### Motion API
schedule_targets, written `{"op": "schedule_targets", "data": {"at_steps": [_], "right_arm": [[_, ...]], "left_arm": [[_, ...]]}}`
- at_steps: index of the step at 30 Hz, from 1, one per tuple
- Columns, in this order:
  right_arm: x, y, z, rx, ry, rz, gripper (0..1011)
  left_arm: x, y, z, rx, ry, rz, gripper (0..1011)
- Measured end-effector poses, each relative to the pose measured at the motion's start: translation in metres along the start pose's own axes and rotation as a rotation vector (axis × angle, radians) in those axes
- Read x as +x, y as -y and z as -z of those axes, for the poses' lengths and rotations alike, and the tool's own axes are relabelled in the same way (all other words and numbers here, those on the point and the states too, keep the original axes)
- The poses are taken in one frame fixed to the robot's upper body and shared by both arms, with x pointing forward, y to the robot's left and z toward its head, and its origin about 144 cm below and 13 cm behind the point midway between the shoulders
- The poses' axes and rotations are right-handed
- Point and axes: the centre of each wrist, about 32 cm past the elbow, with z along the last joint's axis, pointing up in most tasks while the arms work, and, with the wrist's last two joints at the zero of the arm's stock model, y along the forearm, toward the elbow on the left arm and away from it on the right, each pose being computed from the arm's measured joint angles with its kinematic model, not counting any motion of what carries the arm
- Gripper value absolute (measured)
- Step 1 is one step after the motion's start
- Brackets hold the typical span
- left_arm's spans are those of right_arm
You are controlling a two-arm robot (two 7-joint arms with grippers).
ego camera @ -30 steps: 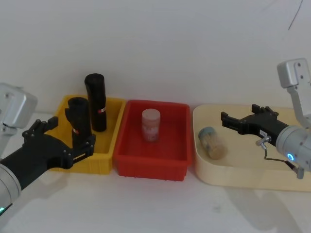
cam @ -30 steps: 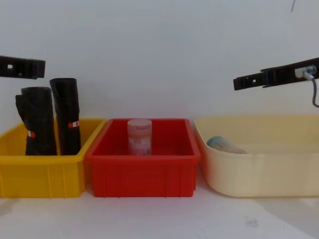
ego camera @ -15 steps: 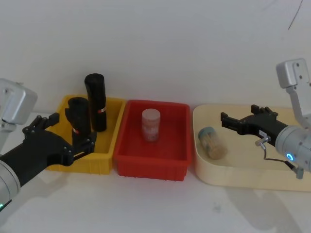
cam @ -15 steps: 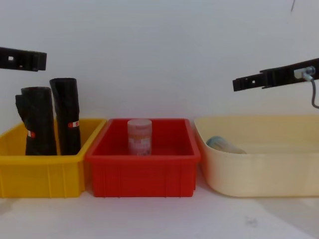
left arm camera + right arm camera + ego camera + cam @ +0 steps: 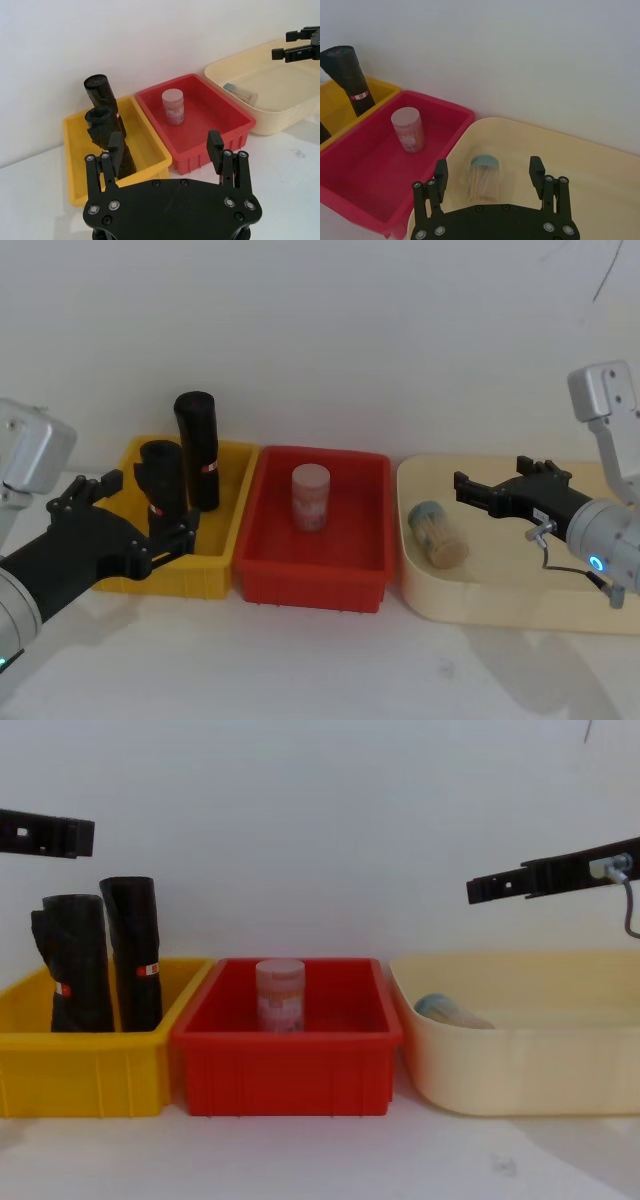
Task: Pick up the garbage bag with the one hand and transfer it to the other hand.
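The garbage bag (image 5: 163, 483), a short thick black roll with a red label, stands upright in the yellow bin (image 5: 218, 562), in front of a taller black roll (image 5: 197, 445). My left gripper (image 5: 148, 506) hovers open over the bin's near left side, above the bag (image 5: 75, 965) and not touching it. In the left wrist view the bag (image 5: 106, 137) lies just beyond one finger of that gripper (image 5: 166, 150). My right gripper (image 5: 488, 478) hangs open over the cream tray (image 5: 520, 605), holding nothing.
A red bin (image 5: 310, 585) between the yellow bin and the tray holds a pink-lidded jar (image 5: 310, 497). A teal-lidded jar (image 5: 437, 533) lies in the tray, below my right gripper (image 5: 488, 174). A white wall stands close behind the bins.
My left gripper has risen a little, still open. The right arm and the rolls have not moved.
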Motion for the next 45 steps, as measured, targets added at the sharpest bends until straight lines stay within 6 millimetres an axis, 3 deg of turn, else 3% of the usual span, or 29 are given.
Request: {"op": "schedule_targets", "data": {"at_steps": [15, 31, 45], "right_arm": [[0.000, 0.000, 0.000, 0.000, 0.000, 0.000, 1000], [0.000, 0.000, 0.000, 0.000, 0.000, 0.000, 1000], [0.000, 0.000, 0.000, 0.000, 0.000, 0.000, 1000]], "left_arm": [[0.000, -0.001, 0.014, -0.009, 0.016, -0.099, 1002], [-0.001, -0.022, 0.060, -0.026, -0.026, -0.279, 1002], [0.011, -0.013, 0.073, -0.019, -0.050, -0.209, 1001]]}}
